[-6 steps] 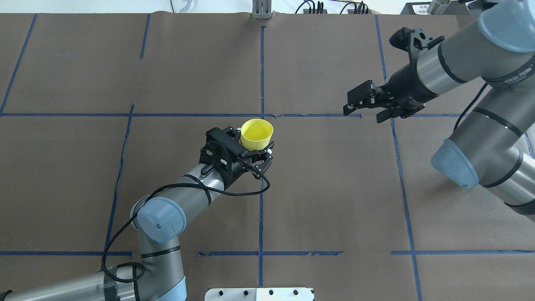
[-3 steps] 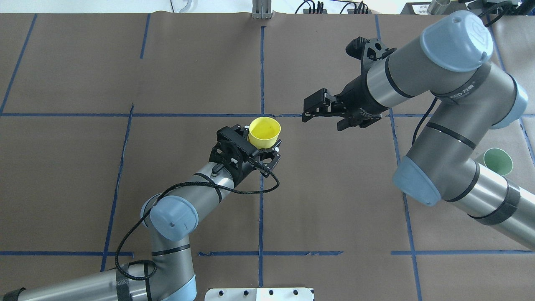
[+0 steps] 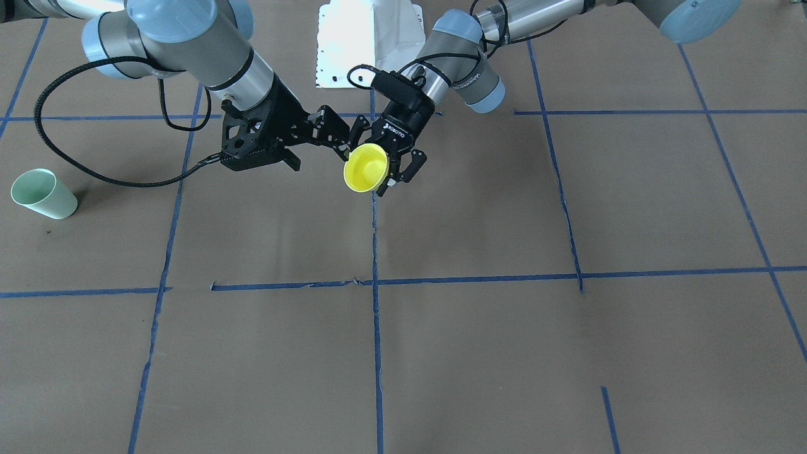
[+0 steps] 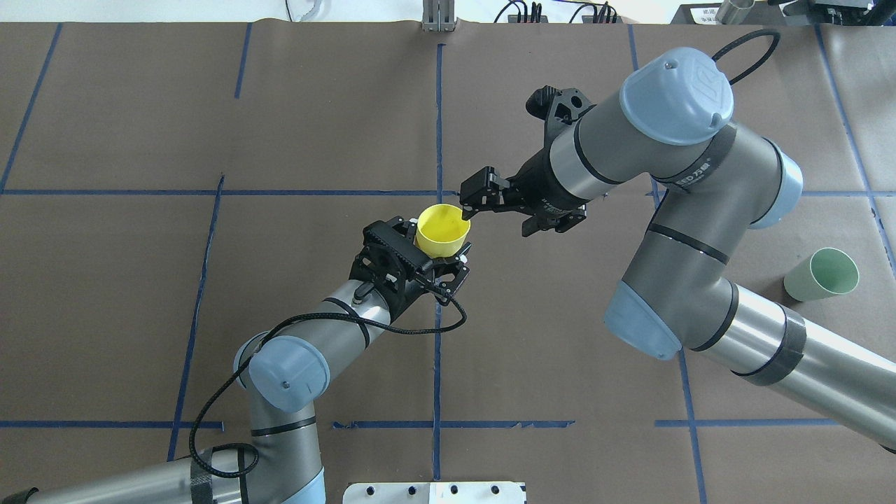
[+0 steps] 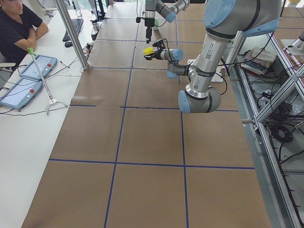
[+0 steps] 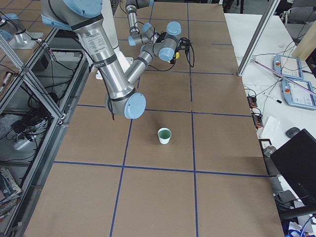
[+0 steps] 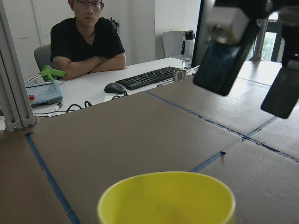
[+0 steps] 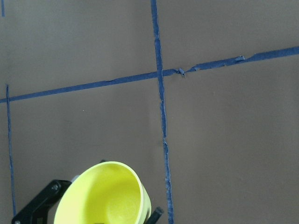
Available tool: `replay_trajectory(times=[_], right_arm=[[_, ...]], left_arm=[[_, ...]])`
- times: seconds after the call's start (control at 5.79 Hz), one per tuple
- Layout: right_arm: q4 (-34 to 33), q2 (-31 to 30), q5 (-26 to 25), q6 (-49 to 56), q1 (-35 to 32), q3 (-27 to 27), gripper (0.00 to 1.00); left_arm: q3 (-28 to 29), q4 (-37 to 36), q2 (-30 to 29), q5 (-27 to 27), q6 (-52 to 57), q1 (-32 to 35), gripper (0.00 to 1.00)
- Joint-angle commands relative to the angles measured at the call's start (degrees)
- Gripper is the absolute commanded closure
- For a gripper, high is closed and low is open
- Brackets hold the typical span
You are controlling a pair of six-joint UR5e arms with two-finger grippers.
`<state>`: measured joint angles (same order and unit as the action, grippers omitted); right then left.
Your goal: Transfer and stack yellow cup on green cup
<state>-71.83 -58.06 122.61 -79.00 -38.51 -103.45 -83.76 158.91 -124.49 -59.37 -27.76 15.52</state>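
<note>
Silver arms (image 4: 840, 374), blue-grey joint caps (image 4: 288, 372), black cables (image 3: 137, 185)

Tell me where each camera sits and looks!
Overhead: behind the robot, looking down; left arm, right arm, yellow cup, green cup.
Front-facing: across the table, facing the robot; same four.
Exterior left: table's left end; left arm nearest.
Exterior right: table's right end; right arm nearest.
Left wrist: over the yellow cup's rim toward right gripper.
Right wrist: down onto the yellow cup.
Both wrists share the yellow cup.

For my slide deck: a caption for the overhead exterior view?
Handover: left gripper holds the yellow cup, open right gripper at its rim, green cup standing far right.
</note>
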Motion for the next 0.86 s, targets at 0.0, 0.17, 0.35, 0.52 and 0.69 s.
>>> replay_trajectory(times=[0.0, 0.17, 0.35, 0.52, 0.69], right_arm=[[0.02, -0.21, 0.17, 0.16, 1.76, 0.62, 0.00], [0.11, -0.13, 0.17, 0.16, 2.55, 0.53, 0.00], [0.11, -0.04, 0.17, 0.25, 2.82, 0.53, 0.00], [0.11, -0.04, 0.17, 0.34, 2.91, 0.53, 0.05], [0.11, -0.12, 0.17, 0.25, 2.91, 0.53, 0.30]], left_arm=[[-2.62, -0.09, 0.83, -0.74, 7.93, -0.41, 0.84], [-2.73, -0.17, 0.92, -0.75, 11.64, -1.02, 0.84], [-2.56, -0.44, 0.92, -0.66, 11.94, -2.59, 0.83], [-2.55, -0.44, 0.92, -0.66, 11.94, -2.87, 0.82], [-2.64, -0.44, 0.92, -0.58, 11.94, -3.30, 0.77]])
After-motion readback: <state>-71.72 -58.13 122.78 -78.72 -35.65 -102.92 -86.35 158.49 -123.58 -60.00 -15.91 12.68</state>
